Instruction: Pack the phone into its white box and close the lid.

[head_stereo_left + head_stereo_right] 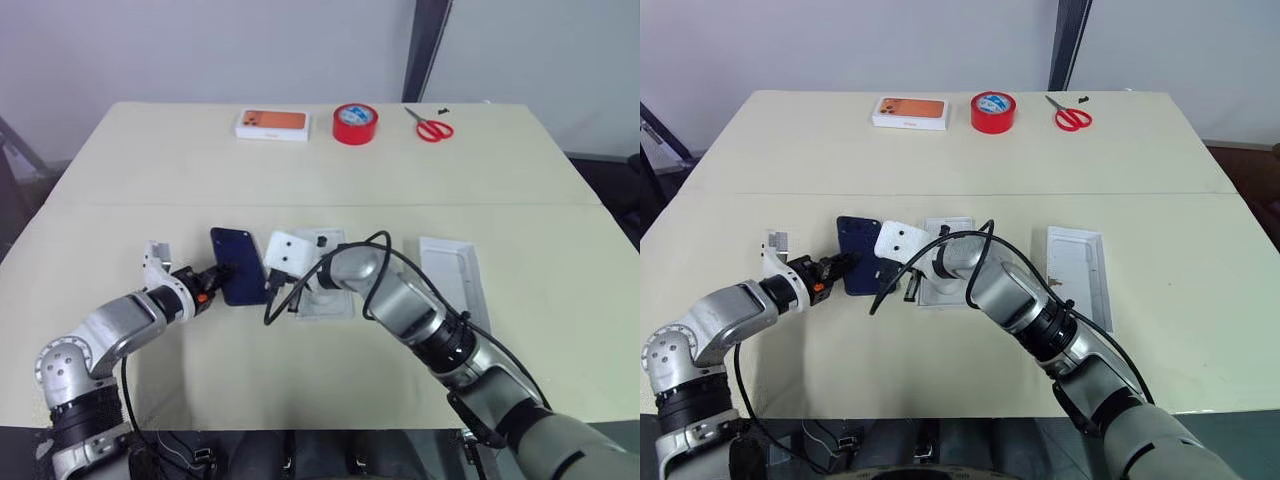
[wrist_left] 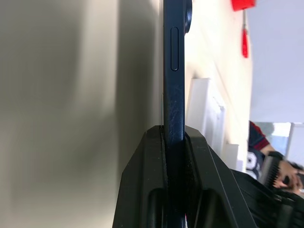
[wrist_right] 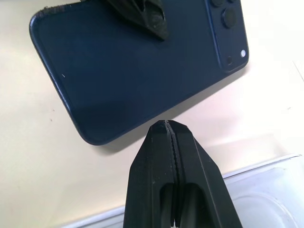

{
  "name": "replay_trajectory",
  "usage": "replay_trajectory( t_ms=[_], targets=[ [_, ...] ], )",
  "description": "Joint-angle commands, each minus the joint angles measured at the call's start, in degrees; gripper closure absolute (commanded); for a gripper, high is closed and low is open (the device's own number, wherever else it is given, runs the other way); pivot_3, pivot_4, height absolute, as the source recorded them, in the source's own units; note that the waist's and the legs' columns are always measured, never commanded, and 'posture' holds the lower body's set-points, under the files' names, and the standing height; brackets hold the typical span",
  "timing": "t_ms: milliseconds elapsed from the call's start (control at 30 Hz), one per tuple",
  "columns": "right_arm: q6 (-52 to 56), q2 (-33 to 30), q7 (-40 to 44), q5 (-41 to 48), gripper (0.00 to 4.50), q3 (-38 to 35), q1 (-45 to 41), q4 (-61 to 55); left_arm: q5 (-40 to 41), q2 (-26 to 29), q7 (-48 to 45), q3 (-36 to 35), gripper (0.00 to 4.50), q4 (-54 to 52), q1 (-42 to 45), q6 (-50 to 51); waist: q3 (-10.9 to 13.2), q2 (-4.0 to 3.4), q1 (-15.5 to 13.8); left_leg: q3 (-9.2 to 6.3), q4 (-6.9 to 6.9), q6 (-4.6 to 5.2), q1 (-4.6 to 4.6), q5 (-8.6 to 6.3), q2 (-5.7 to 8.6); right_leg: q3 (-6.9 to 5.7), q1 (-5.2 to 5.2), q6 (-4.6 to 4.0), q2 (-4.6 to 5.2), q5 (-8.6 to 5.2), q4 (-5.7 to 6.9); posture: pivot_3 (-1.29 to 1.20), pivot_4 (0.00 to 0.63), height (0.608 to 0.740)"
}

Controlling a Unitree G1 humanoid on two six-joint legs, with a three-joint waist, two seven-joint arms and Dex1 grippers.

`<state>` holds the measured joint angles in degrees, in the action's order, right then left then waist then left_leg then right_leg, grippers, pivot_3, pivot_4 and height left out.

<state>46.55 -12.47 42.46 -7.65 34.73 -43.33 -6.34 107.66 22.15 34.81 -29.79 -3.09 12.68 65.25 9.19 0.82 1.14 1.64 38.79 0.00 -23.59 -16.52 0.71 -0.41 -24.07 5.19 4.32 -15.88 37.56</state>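
Observation:
The dark navy phone (image 1: 240,262) is held slightly tilted over the table left of centre, with a shadow under it. My left gripper (image 1: 218,272) is shut on its left long edge, and the left wrist view shows the phone (image 2: 174,95) edge-on between the black fingers (image 2: 145,190). My right gripper (image 3: 166,126) is shut and empty, its tips just off the phone's other long edge. The white box (image 1: 322,308), pale and moulded inside, lies just right of the phone, partly under my right arm. The lid (image 1: 455,272) lies further right with its greyish inside up.
Along the table's far edge lie a white box printed with an orange phone (image 1: 272,124), a red tape roll (image 1: 355,123) and red-handled scissors (image 1: 430,127). A person (image 2: 259,147) shows at the side in the left wrist view.

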Motion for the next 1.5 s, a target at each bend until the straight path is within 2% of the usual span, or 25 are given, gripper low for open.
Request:
replay_trajectory(
  t_ms=[33, 200, 333, 500, 667, 900, 1033, 1200, 1233, 1333, 1500],
  targets=[
    [0.77, -1.63, 0.95, 1.79, 4.5, -3.8, -0.6, -5.79, 5.0, 1.99, -1.92, 1.61, 4.42, -5.31, -1.01, -4.91, 0.01, 0.0, -0.05, 0.0, 0.0, 0.0, 0.0, 0.0, 0.0, 0.0, 0.0, 0.0, 0.0, 0.0, 0.0, 0.0, 0.15, 0.725],
    [2.15, -6.5, 5.08, 7.75, 4.5, -10.64, 0.43, -13.11, 5.34, 1.59, -4.88, 4.02, 4.42, -11.33, -1.08, -8.95, 0.02, 0.0, -0.46, 0.0, 0.01, 0.02, -0.11, 0.0, 0.01, -0.01, 0.01, -0.01, 0.02, 0.0, -0.16, 0.0, 0.15, 0.725],
    [0.8, -14.04, 9.24, 12.28, 4.5, -16.98, 3.08, -16.39, 5.34, 1.09, -4.71, 11.14, 4.42, -15.68, -0.73, -10.99, 0.02, 0.0, -0.49, 0.0, 0.02, 0.11, -0.13, -0.05, 0.04, -0.01, 0.09, 0.0, 0.06, 0.0, -0.32, 0.0, 0.15, 0.725],
    [-3.03, -22.44, 11.64, 14.56, 4.5, -22.16, 7.7, -15.33, 4.36, -1.05, -3.3, 20.69, 4.42, -14.16, 0.76, -13.62, 0.03, 0.01, -0.37, 0.01, 0.03, 0.17, -0.13, -0.07, 0.09, 0.0, 0.16, 0.0, 0.09, 0.0, -0.39, 0.0, 0.15, 0.725],
    [-3.92, -24.96, 10.21, 14.12, 4.5, -22.61, 10.03, -14.58, 1.87, -3.24, -4.24, 26.5, 4.42, -10.99, 2.57, -15.01, 0.05, -0.02, -0.32, 0.03, 0.02, 0.17, -0.1, -0.05, 0.01, -0.01, 0.14, 0.0, 0.01, 0.0, -0.35, 0.0, 0.15, 0.725],
    [-2.41, -24.74, 7.96, 14.68, 4.5, -22.73, 11.22, -15.95, -0.74, -4.28, -5.22, 28.77, 4.42, -7.85, 4.17, -15.55, 0.05, -0.02, -0.56, 0.04, 0.11, 0.17, -0.1, -0.04, 0.0, -0.02, 0.21, 0.01, -0.02, -0.01, -0.38, 0.0, 0.15, 0.725],
    [-2.04, -24.87, 7.09, 14.85, 4.5, -22.31, 11.54, -16.29, -1.71, -4.68, -5.86, 28.61, 2.78, -7.48, 4.37, -15.82, 0.06, -0.01, -0.57, 0.03, 0.13, 0.17, -0.1, -0.04, 0.0, -0.02, 0.24, 0.01, -0.02, -0.01, -0.39, 0.0, 0.15, 0.725],
    [-2.0, -25.24, 6.76, 15.24, 4.5, -21.99, 11.61, -16.48, -2.38, -5.21, -6.25, 28.43, 0.24, -7.37, 4.96, -16.42, 0.05, -0.01, -0.57, 0.03, 0.17, 0.17, -0.07, -0.04, 0.0, -0.03, 0.31, 0.01, -0.02, -0.01, -0.39, 0.0, 0.15, 0.725],
    [-2.04, -25.31, 6.75, 15.28, 4.5, -21.92, 11.58, -16.48, -2.4, -5.24, -6.23, 28.43, 0.11, -7.31, 5.14, -16.45, 0.05, -0.01, -0.58, 0.03, 0.17, 0.17, -0.02, -0.04, 0.0, -0.03, 0.36, 0.01, -0.02, -0.01, -0.4, 0.0, 0.15, 0.725],
    [-2.1, -25.45, 6.76, 15.36, 4.5, -21.85, 11.54, -16.54, -3.1, -4.52, -6.14, 28.5, 0.11, -7.25, 6.11, -16.0, 0.06, -0.01, -0.54, 0.02, 0.16, 0.19, 0.09, -0.05, 0.0, -0.04, 0.48, 0.02, -0.02, -0.02, -0.45, 0.0, 0.15, 0.725],
    [-2.22, -25.58, 6.77, 15.48, 4.5, -21.74, 11.44, -16.62, -5.94, -0.38, -6.85, 30.24, 0.11, -8.22, 8.12, -11.92, 0.06, 0.0, -0.52, 0.01, 0.17, 0.19, 0.1, -0.05, 0.0, -0.05, 0.49, 0.02, -0.04, -0.02, -0.45, 0.0, 0.15, 0.725]
  ],
)
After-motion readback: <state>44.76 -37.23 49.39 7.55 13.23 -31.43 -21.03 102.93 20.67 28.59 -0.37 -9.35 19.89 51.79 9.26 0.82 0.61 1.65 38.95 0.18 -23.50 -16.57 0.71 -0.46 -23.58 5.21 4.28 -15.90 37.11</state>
